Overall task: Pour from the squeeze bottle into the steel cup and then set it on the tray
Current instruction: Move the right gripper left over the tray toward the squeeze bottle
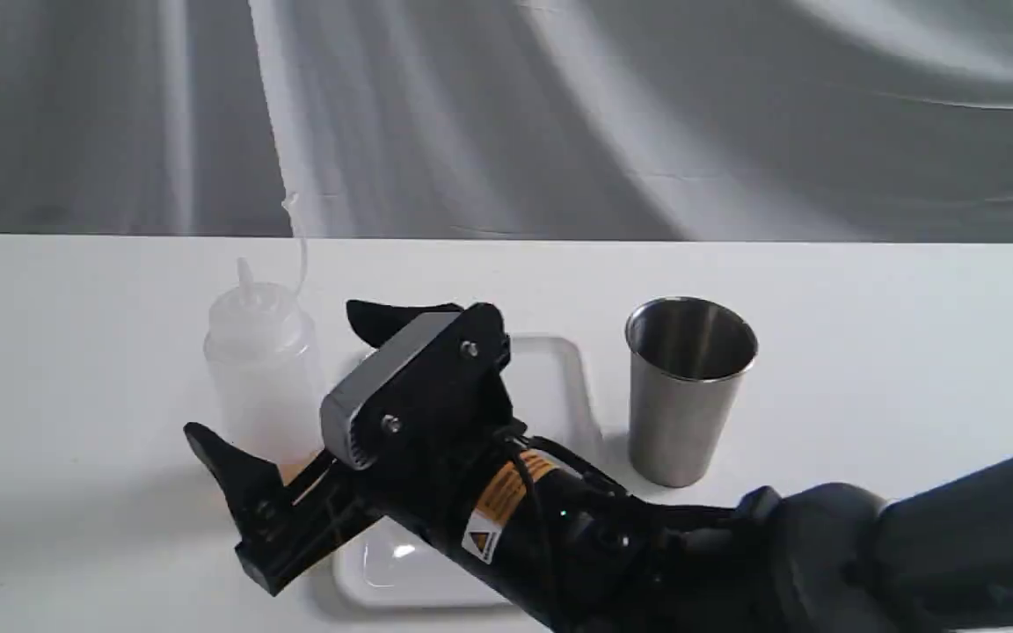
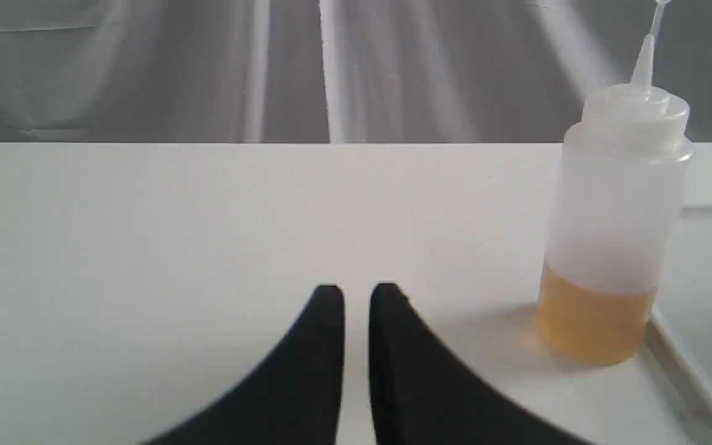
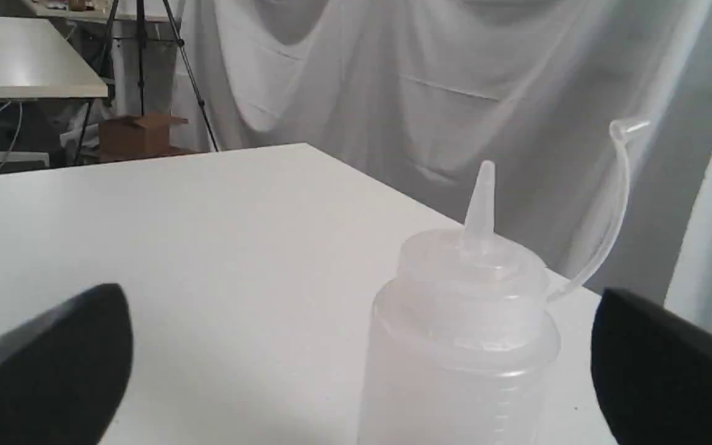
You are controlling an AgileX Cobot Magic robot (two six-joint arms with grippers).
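Note:
The squeeze bottle (image 1: 260,369) stands upright on the table, left of the tray (image 1: 552,380), with amber liquid low inside and its cap strap curling up. My right gripper (image 1: 282,378) reaches across from the right and is open, one finger on each side of the bottle without touching it. In the right wrist view the bottle (image 3: 461,334) stands between the spread fingers of that gripper (image 3: 362,293). The steel cup (image 1: 689,387) stands upright right of the tray. My left gripper (image 2: 356,296) hovers well above bare table, shut and holding nothing, left of the bottle (image 2: 615,228).
The white table (image 1: 911,352) ends at a grey draped cloth behind. The right arm's dark body covers much of the tray's front half. In the left wrist view the tray's rim (image 2: 696,377) touches the bottle's base side. A tripod (image 3: 146,55) stands far off the table.

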